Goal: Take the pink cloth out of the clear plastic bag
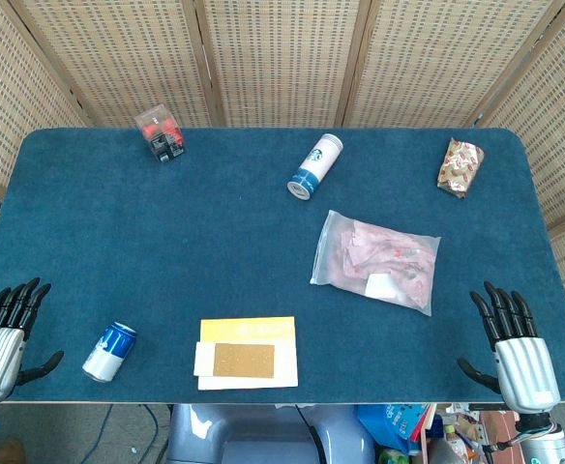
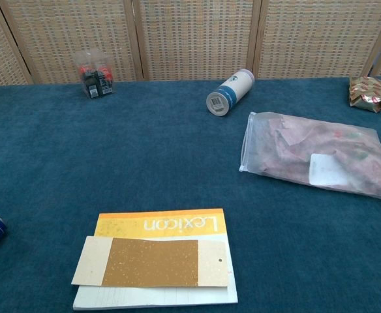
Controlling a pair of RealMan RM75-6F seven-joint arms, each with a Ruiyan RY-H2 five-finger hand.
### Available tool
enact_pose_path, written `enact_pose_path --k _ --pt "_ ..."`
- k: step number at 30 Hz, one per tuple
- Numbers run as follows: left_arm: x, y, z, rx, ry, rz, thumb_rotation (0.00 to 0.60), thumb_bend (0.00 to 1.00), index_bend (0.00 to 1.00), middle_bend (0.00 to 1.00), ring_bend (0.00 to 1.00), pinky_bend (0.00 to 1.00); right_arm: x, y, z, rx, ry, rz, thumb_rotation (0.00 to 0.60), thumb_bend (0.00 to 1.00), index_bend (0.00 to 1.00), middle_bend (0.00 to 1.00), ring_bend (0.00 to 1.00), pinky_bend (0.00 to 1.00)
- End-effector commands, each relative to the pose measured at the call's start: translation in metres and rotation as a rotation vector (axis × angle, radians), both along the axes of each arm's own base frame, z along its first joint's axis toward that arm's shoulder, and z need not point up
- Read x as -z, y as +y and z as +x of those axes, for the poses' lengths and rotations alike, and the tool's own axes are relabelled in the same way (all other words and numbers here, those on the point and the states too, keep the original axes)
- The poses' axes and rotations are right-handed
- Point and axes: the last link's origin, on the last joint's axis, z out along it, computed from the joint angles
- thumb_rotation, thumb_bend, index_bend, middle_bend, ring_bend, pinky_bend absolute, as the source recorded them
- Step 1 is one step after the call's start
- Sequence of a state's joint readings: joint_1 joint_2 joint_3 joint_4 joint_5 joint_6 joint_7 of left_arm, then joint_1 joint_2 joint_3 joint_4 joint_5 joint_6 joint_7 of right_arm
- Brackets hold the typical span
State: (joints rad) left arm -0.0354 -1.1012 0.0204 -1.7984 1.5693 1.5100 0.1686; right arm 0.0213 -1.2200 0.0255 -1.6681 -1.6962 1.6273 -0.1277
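right side: bare blue table (image 1: 215, 242) lies between your right hand (image 1: 515, 343) and the clear plastic bag (image 1: 377, 261) | beyond — tumbler (image 1: 315, 166) lying near its far-left corner | left: book (image 1: 248, 352) — well apart

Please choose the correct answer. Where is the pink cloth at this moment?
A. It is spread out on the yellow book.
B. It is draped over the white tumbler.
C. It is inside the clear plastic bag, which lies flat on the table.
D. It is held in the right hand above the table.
C: the pink cloth shows through the clear plastic bag, which lies flat on the table, and neither hand touches it.
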Motion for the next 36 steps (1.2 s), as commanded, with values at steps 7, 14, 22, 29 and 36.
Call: enact_pose_path --k 7,14,22,29,36 --pt "0.001 0.000 0.000 -0.001 0.002 -0.002 0.600 0.23 0.00 0.00 0.00 0.00 0.000 0.000 0.000 0.003 0.004 0.004 0.600 0.00 0.00 0.00 0.00 0.00" --pt "0.001 0.001 -0.001 0.001 0.013 0.006 0.600 0.12 0.00 0.00 0.00 0.00 0.007 -0.023 0.004 -0.007 -0.011 0.039 0.600 0.00 0.00 0.00 0.00 0.00" --pt "0.004 0.006 -0.001 -0.011 0.023 0.012 0.600 0.01 0.00 0.00 0.00 0.00 0.031 -0.103 0.026 -0.007 0.010 0.181 0.600 0.00 0.00 0.00 0.00 0.00" --pt "0.006 0.013 -0.006 -0.039 0.040 0.014 0.600 0.01 0.00 0.00 0.00 0.00 0.063 -0.168 0.048 0.046 0.019 0.273 0.600 0.00 0.00 0.00 0.00 0.00" --pt "0.006 0.019 -0.010 -0.064 0.050 0.021 0.600 0.01 0.00 0.00 0.00 0.00 0.092 -0.203 0.055 0.135 0.079 0.334 0.600 0.00 0.00 0.00 0.00 0.00"
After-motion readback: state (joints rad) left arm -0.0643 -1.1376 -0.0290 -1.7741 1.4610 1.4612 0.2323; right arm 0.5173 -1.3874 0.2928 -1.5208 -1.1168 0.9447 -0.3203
